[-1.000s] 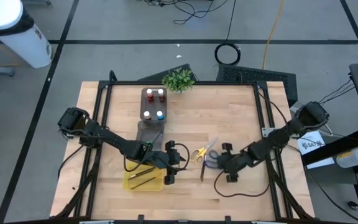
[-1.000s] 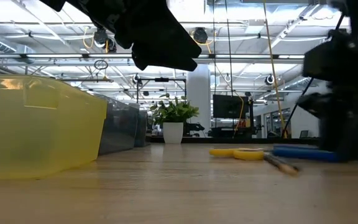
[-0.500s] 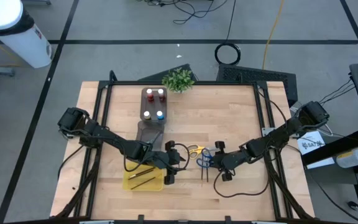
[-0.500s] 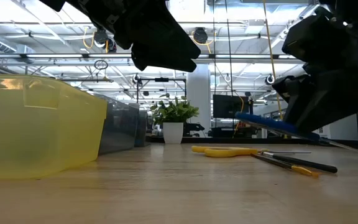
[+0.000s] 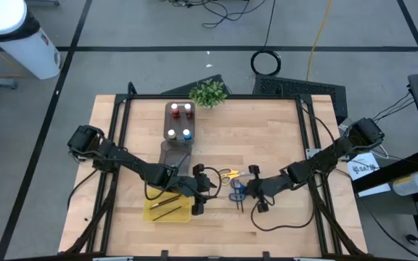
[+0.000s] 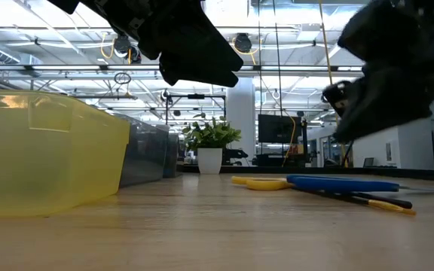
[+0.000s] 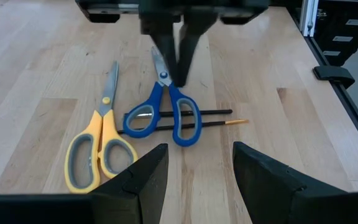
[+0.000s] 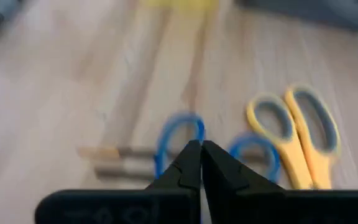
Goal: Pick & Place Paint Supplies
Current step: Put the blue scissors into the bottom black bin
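The right gripper (image 7: 178, 59) points down over the blue scissors (image 7: 166, 106), fingers pressed together and holding nothing. The left gripper (image 5: 197, 190) hangs beside the yellow tray (image 5: 167, 213), fingers apart.

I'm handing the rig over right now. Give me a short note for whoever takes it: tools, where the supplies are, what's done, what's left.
Left tool: open, empty, hovering by the yellow tray.
Right tool: shut, empty, tips just above the blue scissors.
Blue scissors lie flat across two brushes on the table; yellow scissors beside them.
Done: two brushes in the yellow tray; four paint bottles in the grey organiser.
Left: both scissors and the two loose brushes.
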`<action>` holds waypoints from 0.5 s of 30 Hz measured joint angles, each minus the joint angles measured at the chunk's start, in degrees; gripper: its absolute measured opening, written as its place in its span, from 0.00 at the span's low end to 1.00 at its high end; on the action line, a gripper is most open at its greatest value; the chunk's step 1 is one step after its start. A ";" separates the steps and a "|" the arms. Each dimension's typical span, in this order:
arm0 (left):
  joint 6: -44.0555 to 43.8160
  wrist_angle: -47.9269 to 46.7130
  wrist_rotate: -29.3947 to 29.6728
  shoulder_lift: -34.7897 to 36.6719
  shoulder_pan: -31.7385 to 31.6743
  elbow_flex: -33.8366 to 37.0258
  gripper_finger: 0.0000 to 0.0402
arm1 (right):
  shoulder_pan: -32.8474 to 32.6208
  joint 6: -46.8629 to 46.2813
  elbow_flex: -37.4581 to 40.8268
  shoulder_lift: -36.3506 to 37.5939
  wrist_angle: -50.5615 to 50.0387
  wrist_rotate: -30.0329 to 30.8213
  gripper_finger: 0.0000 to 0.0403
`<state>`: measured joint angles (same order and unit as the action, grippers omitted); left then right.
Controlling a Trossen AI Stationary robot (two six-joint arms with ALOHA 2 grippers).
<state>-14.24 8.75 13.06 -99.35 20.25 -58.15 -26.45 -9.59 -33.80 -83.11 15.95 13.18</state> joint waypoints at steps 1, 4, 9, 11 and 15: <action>0.00 0.00 0.00 0.00 0.00 0.00 0.48 | -0.15 -0.05 0.00 0.02 2.15 -1.06 0.02; 0.03 0.00 0.00 0.00 0.00 0.00 0.48 | -0.28 -0.22 -0.11 -0.26 8.68 -5.97 0.12; 0.07 0.02 0.02 0.00 0.00 0.02 0.48 | -0.26 -0.18 -0.22 -3.43 10.50 -7.11 0.42; 0.09 0.02 0.02 0.00 0.00 0.02 0.48 | -0.25 -0.08 -0.24 -5.20 9.92 -5.52 0.52; 0.09 0.04 0.02 0.00 0.00 0.02 0.48 | -0.27 -0.19 -0.55 -8.35 8.53 -2.16 0.62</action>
<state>-14.15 8.79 13.08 -99.35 20.25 -58.13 -26.72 -9.78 -34.35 -91.46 24.48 11.02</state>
